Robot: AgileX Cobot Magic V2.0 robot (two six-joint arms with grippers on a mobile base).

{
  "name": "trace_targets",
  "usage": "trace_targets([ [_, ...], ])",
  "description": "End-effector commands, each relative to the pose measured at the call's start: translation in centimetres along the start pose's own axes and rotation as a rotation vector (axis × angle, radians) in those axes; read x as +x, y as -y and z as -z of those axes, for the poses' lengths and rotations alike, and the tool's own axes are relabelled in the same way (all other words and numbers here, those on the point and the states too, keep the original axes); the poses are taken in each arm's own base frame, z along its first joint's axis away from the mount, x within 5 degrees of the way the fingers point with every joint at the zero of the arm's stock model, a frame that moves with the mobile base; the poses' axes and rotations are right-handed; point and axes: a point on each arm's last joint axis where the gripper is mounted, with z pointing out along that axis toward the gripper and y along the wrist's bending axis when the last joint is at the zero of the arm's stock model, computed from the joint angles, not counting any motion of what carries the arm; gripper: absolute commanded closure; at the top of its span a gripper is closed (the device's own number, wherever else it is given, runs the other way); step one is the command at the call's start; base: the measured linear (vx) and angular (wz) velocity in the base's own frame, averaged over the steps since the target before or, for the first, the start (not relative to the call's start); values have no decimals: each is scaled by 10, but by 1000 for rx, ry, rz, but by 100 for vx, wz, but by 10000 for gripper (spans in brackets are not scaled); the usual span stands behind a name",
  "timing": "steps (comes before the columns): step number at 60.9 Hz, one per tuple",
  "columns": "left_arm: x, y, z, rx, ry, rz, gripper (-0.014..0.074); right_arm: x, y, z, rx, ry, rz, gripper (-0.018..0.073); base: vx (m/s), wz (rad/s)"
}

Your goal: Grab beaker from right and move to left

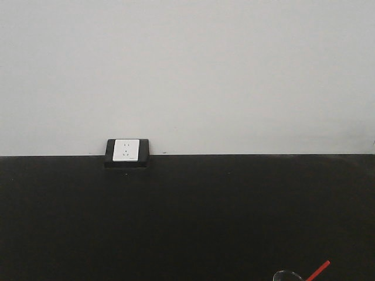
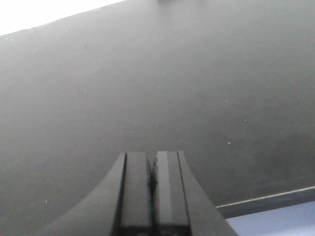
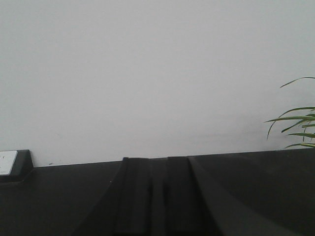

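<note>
Only the thin rim of the clear beaker (image 1: 287,275) shows, at the bottom right edge of the front view, with its red stir stick (image 1: 317,270) slanting up to the right. It stands on the black table (image 1: 187,216). Neither wrist view shows the beaker. My left gripper (image 2: 152,160) hangs over bare black tabletop, its fingers pressed together and holding nothing. My right gripper (image 3: 158,162) points at the white wall, level with the table's far edge. Its dark fingers stand close together with nothing between them. Neither gripper appears in the front view.
A white wall socket in a black housing (image 1: 126,151) sits at the back of the table against the white wall, and it also shows as the socket (image 3: 7,163) at far left in the right wrist view. Green plant leaves (image 3: 298,125) reach in from the right. The table's edge (image 2: 266,201) runs at lower right.
</note>
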Motion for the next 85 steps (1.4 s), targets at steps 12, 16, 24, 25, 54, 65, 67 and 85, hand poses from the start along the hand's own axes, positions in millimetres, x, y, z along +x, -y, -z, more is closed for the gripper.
trace_targets([
  [12,-2,0,-2,-4,65,-1,603,-21,0,-1,7,122,12,-57,0,0],
  [16,-2,0,-2,-4,65,-1,603,-21,0,-1,7,124,11,-117,0,0],
  [24,-2,0,-2,-4,65,-1,603,-21,0,-1,7,126,11,-168,0,0],
  [25,-2,0,-2,-4,65,-1,603,-21,1,-1,8,127,8,-167,0,0],
  [54,-2,0,-2,-4,65,-1,603,42,-15,-9,-182,199,47,-66,0,0],
  [65,-2,0,-2,-4,65,-1,603,102,-29,-2,-373,37,16,-12,0,0],
  [67,-2,0,-2,-4,65,-1,603,111,-31,-1,-390,6,9,-6,0,0],
  [85,-2,0,-2,-4,65,-1,603,161,-35,-3,-452,-120,-109,4,0,0],
])
